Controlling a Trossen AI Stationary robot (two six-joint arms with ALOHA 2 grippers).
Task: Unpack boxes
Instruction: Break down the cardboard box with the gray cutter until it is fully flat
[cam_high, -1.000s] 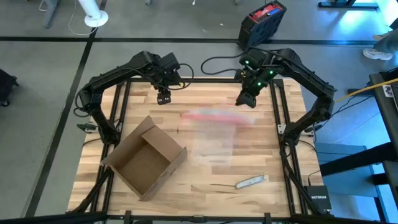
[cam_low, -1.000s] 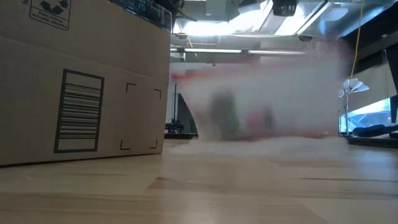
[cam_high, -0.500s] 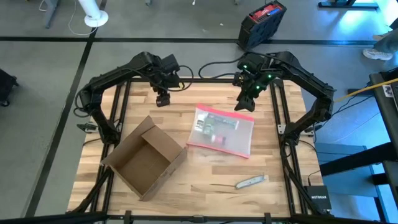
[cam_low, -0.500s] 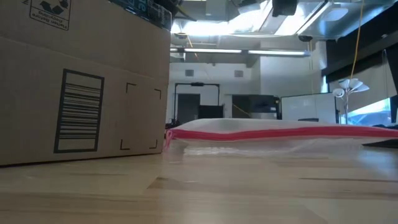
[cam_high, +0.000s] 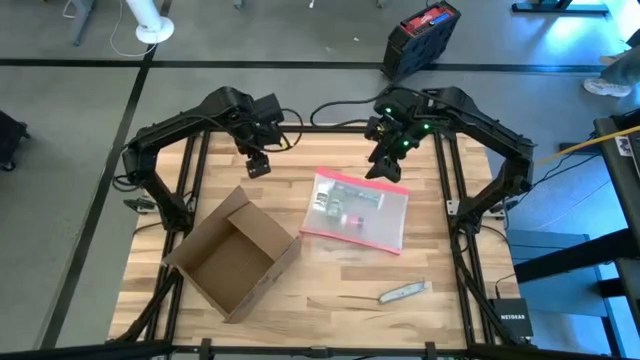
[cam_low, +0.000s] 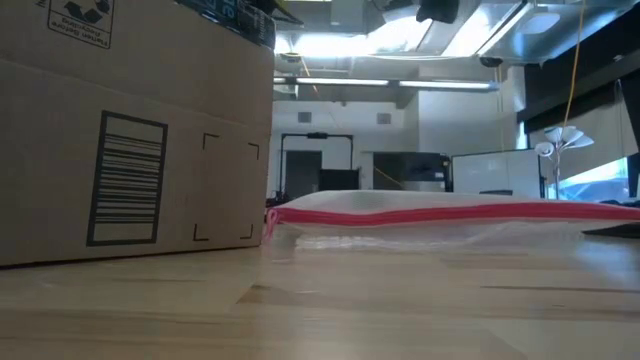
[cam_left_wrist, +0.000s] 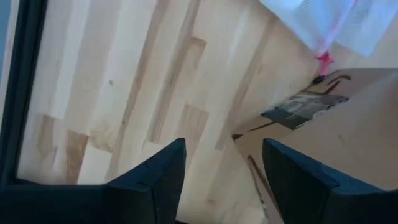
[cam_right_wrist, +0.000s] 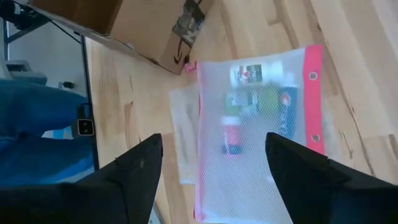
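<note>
Lying beside the box (cam_high: 232, 253), the pouch (cam_high: 357, 210).

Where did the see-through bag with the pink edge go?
In the high view the clear pouch lies flat on the table's middle, just right of the open cardboard box, with the right gripper above its far edge.
</note>
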